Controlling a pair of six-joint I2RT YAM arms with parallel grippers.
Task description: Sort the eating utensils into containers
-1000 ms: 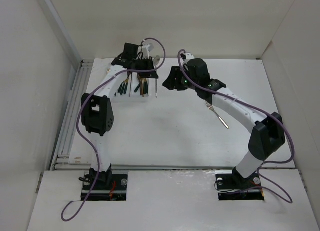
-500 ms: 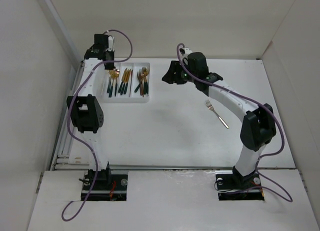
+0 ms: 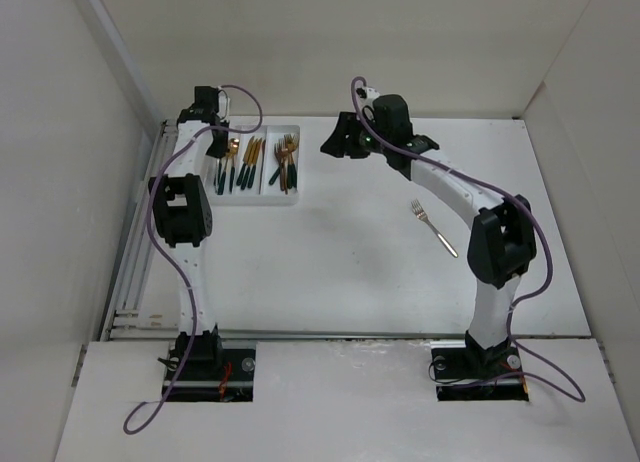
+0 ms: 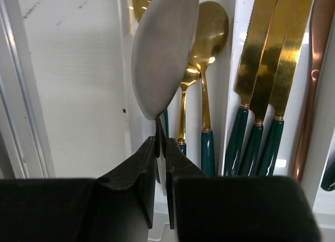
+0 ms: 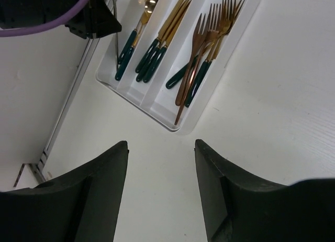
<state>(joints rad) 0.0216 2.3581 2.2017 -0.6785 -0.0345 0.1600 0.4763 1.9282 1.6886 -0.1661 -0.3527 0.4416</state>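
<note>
White table [image 3: 330, 272] boxed in by plain white walls [image 3: 60, 182] — a metal rail [image 3: 135, 252] runs along its left edge.

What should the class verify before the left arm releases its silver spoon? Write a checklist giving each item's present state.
1. The left gripper is shut on the silver spoon: ok.
2. Spoon above the white tray compartment holding gold spoons, not the knives: ok.
3. Spoon low enough to drop gently: ok.
4. The right gripper is open, empty and away from the tray: ok.
5. Every utensil sorted: not ok; a fork lies on the table.
</note>
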